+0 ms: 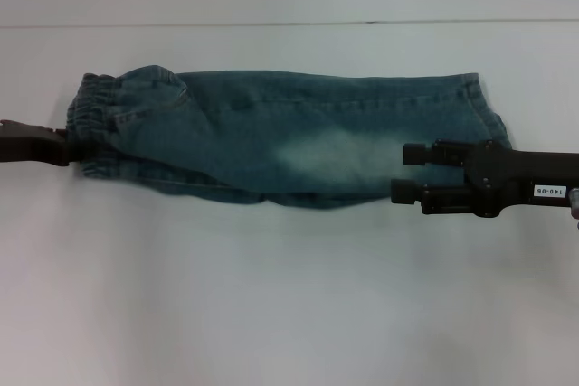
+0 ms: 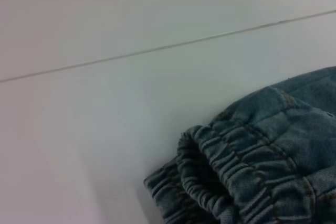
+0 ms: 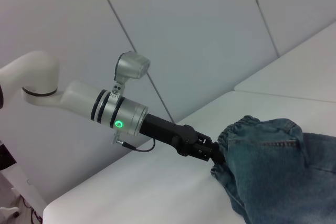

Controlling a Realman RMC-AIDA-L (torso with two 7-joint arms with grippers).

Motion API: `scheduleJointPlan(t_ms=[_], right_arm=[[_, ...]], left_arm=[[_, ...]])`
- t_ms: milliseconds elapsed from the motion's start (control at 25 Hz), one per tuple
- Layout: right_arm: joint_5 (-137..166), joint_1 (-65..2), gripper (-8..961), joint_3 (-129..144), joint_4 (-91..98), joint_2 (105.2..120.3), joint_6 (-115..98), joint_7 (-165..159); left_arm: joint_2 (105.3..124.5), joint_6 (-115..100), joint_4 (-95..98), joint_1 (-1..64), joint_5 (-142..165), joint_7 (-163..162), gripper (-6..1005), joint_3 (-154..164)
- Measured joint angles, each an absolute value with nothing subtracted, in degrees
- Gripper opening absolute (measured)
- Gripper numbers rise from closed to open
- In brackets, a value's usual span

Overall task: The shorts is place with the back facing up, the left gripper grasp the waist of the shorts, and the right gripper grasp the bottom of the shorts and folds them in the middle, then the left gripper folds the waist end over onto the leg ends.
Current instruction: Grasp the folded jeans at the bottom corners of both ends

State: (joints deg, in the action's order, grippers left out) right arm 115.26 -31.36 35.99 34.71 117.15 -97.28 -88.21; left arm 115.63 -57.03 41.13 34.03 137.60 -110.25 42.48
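Observation:
The shorts (image 1: 289,137) lie folded lengthwise into a long denim strip on the white table. Their ruffled waist (image 1: 95,124) is at the left and the leg ends (image 1: 484,110) at the right. My left gripper (image 1: 65,144) comes in from the left edge and is closing on the waist of the shorts. The right wrist view shows the left arm's black claw (image 3: 210,153) at the gathered band (image 3: 236,129). The left wrist view shows the crinkled waist (image 2: 226,171) up close. My right gripper (image 1: 401,172) hovers over the leg half of the shorts, open and holding nothing.
The white table (image 1: 271,314) stretches bare in front of the shorts. A seam line (image 1: 289,23) runs across the table behind them. The left arm's silver collar with a green light (image 3: 119,124) shows in the right wrist view.

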Motion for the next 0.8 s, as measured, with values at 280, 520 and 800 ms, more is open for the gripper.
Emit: scheduleJointPlan(t_ms=[280, 520, 800], right_arm=[[115.09, -31.38, 900, 35.95, 34.42, 117.16, -96.84, -88.12], [114.98, -31.38, 899, 35.88, 34.26, 117.16, -96.40, -88.10], [114.95, -31.52, 900, 35.93, 34.19, 117.16, -96.40, -87.99]], left_arm=[[115.66, -57.04, 40.87, 34.31, 137.45, -110.22, 381, 42.38], [115.77, -57.35, 40.71, 34.31, 136.45, -109.88, 329, 42.34], [115.56, -59.09, 40.96, 34.02, 134.61, -108.70, 210, 42.19]])
